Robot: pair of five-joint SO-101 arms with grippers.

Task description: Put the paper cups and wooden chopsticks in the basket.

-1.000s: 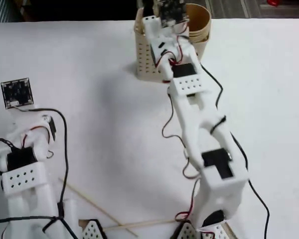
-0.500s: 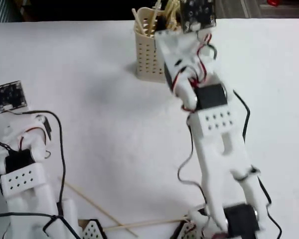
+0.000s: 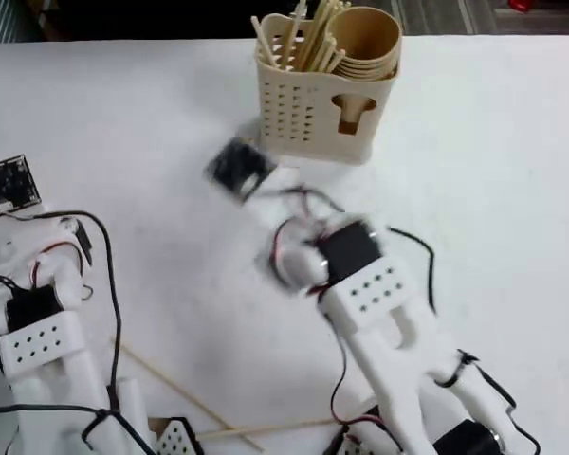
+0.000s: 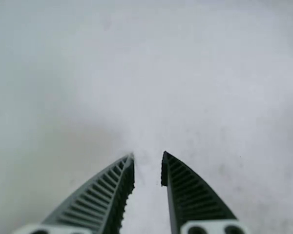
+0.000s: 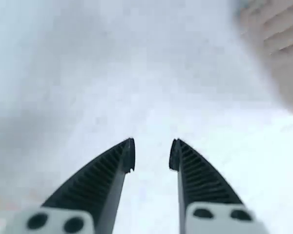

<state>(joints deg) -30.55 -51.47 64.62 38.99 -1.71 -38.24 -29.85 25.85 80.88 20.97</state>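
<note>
Sitting top centre of the high view, your basket holds the stacked paper cups and a bundle of wooden chopsticks. Two loose chopsticks lie on the tabletop at the bottom, left of centre. Your left fingers and right fingers each stand slightly parted over the white tabletop, gripping nothing.

A white table spreads across the high view. At one o'clock, beyond its far edge, lies a small red object.
</note>
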